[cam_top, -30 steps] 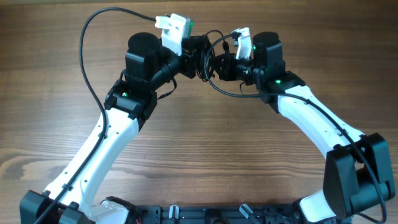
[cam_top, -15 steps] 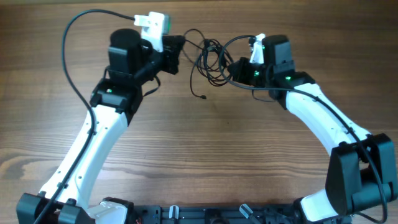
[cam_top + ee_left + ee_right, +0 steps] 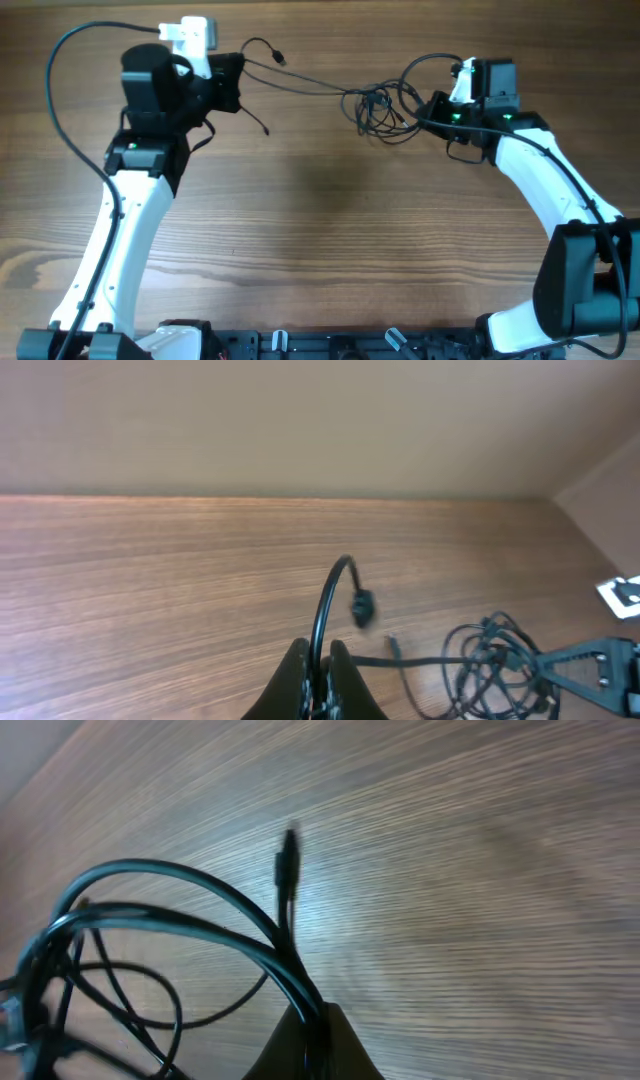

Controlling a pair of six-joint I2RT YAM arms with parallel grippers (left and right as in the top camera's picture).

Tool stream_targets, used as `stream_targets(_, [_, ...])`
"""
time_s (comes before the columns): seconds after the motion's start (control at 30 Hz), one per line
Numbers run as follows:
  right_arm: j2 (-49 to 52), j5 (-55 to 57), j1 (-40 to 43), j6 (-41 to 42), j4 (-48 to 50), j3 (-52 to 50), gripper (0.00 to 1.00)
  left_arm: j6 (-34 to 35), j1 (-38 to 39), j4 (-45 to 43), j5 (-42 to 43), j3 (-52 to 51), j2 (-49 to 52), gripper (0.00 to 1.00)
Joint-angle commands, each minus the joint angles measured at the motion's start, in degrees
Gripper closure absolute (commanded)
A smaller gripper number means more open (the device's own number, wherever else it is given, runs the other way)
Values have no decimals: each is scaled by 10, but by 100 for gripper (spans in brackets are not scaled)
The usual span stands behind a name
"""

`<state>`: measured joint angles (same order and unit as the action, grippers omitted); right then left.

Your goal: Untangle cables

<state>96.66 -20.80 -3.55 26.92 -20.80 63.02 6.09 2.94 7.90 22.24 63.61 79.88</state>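
In the left wrist view, the left gripper (image 3: 316, 682) sits at the bottom edge. Its jaws are pressed together on one thin black cord (image 3: 322, 610). The cord rises straight out of the fingertips, arches over and ends in a small plug (image 3: 361, 608) that hangs above the wooden table (image 3: 150, 580). Farther off to the right is the knotted bunch (image 3: 492, 658) of cables (image 3: 378, 105).

In the right wrist view, the right gripper (image 3: 312, 1045) is likewise closed, pinching several cords where they cross. From the fingertips they sweep up and left in wide loops (image 3: 150, 920). A second plug end (image 3: 288, 848) stands up just beside them. How many cords lie between the jaws cannot be told.

From overhead the two grippers are well apart, near the far edge of the table. The bunch hangs just beside the right gripper, on the side toward the left arm. Two strands run from the bunch across to the left gripper in nearly straight lines. Two loose ends trail near the left gripper, one beyond it and one nearer the arm's base. Whether the strands touch the table cannot be told.
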Motion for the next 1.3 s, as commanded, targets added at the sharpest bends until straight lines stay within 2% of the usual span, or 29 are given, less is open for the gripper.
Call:
stream_targets(0.0, [11, 50, 38, -15, -10, -5, 96, -14, -44, 10, -23, 11, -40, 96])
stream_targets(0.27, [11, 99, 82, -30, -31, -5, 96, -14, -96, 23, -24, 11, -66, 96])
stream_targets(0.37, [11, 155, 113, -31, -54, -5, 96, -14, -120, 27, -58, 11, -70, 96])
stream_targets(0.63, [11, 163, 191, -59, -62, -5, 96, -14, -177, 45, -58, 11, -77, 96])
stream_targets(0.83, [11, 139, 183, -59, -62, -5, 96, -26, -178, 67, -47, 11, -77, 96])
stream_targets(0.87, [11, 132, 180, -59, -62, -5, 95, -26, -178, 68, -35, 11, -77, 94])
stream_targets(0.9, [11, 127, 176, -59, -62, -5, 96, -26, -178, 70, -20, 11, -77, 87])
stream_targets(0.93, [11, 115, 167, -59, -62, -5, 95, -26, -178, 70, 13, 11, -77, 66])
stream_targets(0.97, [11, 104, 160, -59, -62, -5, 96, -26, -178, 72, 37, 11, -77, 55])
stream_targets(1.0, [11, 91, 150, -59, -62, -5, 95, -26, -178, 74, 70, 11, -77, 50])
stream_targets(1.03, [11, 78, 132, -60, -61, -5, 95, -26, -177, 77, 102, 11, -75, 47])
stream_targets(1.13, [10, 53, 80, -64, -59, -4, 95, -27, -160, 90, 118, 11, -65, 40])
stream_targets(1.23, [7, 9, 37, -73, -50, -3, 95, -29, -139, 100, 137, 11, -52, 37])
stream_targets(1.27, [-8, -32, 11, -73, -30, -3, 95, -31, -115, 100, 168, 11, -36, 37])
